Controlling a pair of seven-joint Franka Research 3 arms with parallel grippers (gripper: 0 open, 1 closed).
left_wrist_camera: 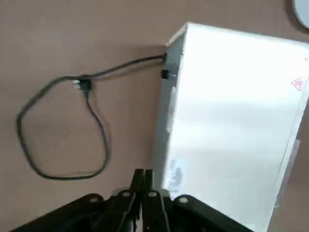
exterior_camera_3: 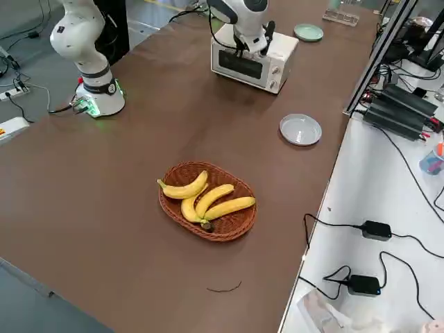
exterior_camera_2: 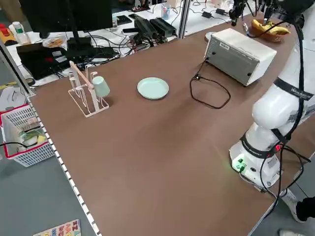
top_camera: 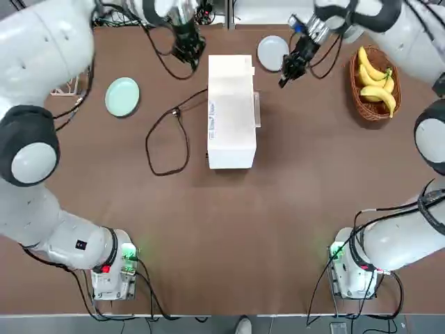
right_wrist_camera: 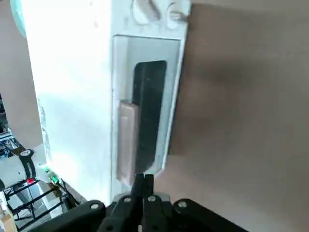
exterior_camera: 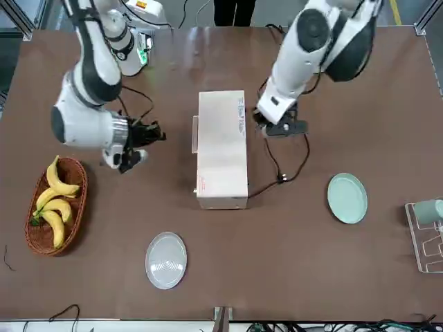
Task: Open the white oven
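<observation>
The white oven [top_camera: 231,111] stands mid-table with its long side running away from me, and its glass door [right_wrist_camera: 147,116] with the handle [right_wrist_camera: 126,140] faces my right and is closed. Its black cord [top_camera: 167,139] loops over the table on the other side. My right gripper [top_camera: 288,69] hovers to the right of the oven's far end, shut and holding nothing, looking at the door in its wrist view. My left gripper [top_camera: 188,54] hangs by the oven's far left corner, shut and empty. From across the table the oven [exterior_camera: 221,149] lies between both grippers.
A wicker basket of bananas [top_camera: 375,83] sits at the far right. A grey plate [top_camera: 272,52] lies just behind the right gripper. A green plate [top_camera: 122,96] is at the far left, with a cup rack [exterior_camera_2: 86,93] beyond it.
</observation>
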